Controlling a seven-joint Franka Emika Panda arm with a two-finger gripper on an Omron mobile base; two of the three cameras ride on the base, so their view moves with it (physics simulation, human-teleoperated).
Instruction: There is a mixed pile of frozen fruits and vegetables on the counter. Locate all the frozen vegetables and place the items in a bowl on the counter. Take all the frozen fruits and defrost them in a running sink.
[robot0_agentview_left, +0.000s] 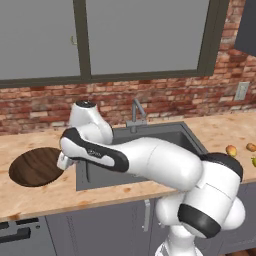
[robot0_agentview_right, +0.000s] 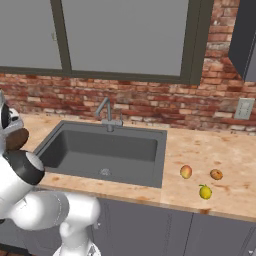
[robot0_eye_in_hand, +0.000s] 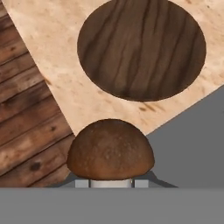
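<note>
My gripper (robot0_eye_in_hand: 111, 180) is shut on a frozen vegetable (robot0_eye_in_hand: 110, 150), a brown-capped mushroom with a pale stem that hides most of the fingers. Just beyond it in the hand view lies the dark wooden bowl (robot0_eye_in_hand: 141, 48), with nothing in it. In the left base view the hand (robot0_agentview_left: 64, 161) hangs at the right rim of the bowl (robot0_agentview_left: 35, 167), left of the sink (robot0_agentview_left: 150, 135). On the counter (robot0_agentview_right: 200, 150) right of the sink (robot0_agentview_right: 100, 150) lie two frozen fruits, one yellow-orange (robot0_agentview_right: 186, 172) and one orange-brown (robot0_agentview_right: 216, 174), and a bright yellow lemon (robot0_agentview_right: 205, 192).
A slim steel faucet (robot0_agentview_right: 106, 114) stands behind the basin, and I see no water running. A brick wall and windows back the counter. An outlet (robot0_agentview_right: 244, 108) sits on the wall at the right. My arm (robot0_agentview_left: 150, 160) spans the sink's front edge.
</note>
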